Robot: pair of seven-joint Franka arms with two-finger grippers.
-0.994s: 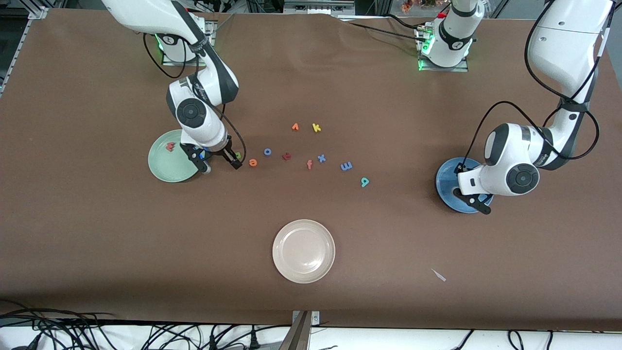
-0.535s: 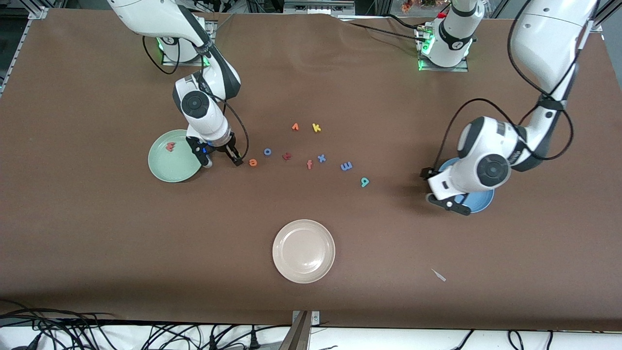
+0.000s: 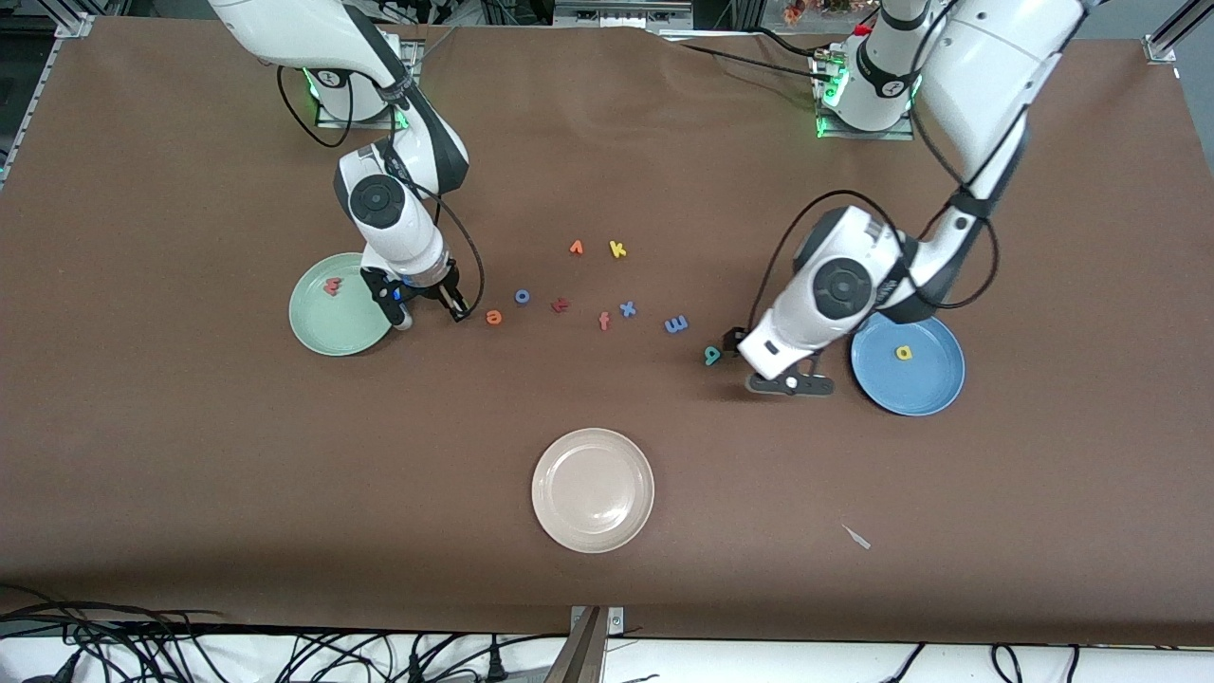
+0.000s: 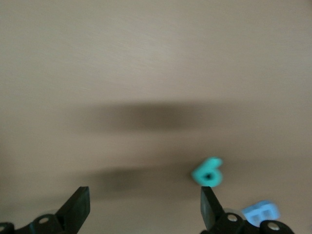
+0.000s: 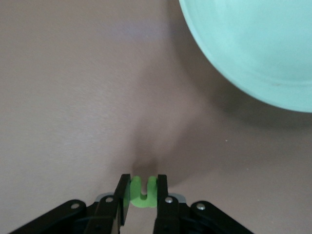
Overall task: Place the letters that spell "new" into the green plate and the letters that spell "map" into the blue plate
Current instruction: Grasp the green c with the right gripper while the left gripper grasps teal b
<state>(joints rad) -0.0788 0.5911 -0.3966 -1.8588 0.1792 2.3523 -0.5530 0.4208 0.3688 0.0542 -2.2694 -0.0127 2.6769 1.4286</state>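
Two of the six letters look home as I read it: the salmon "w" [image 3: 333, 285] lies in the green plate [image 3: 322, 332] and the yellow "a" [image 3: 904, 353] in the blue plate [image 3: 934, 384]. My right gripper [image 5: 143, 195] is down at the table between the green plate and the orange "e" [image 3: 493, 317], its fingers pinched tight on the green "n" [image 5: 143, 191], which is not yet over the plate. My left gripper [image 4: 144, 207] has its fingers spread wide with nothing between them, low over the bare table between the blue plate and the teal "p" [image 3: 711, 356]; in the left wrist view that letter sits just ahead of one fingertip, with the periwinkle "m" [image 3: 675, 324] close by. So I judge four letters remain: the "n" needs carrying into the green plate, the "e" after it, then the "p" and "m" to the blue plate. The beige plate [image 3: 593, 507] and the stray "k" [image 3: 617, 249], "x" [image 3: 627, 308] and "f" [image 3: 603, 322] I leave alone.
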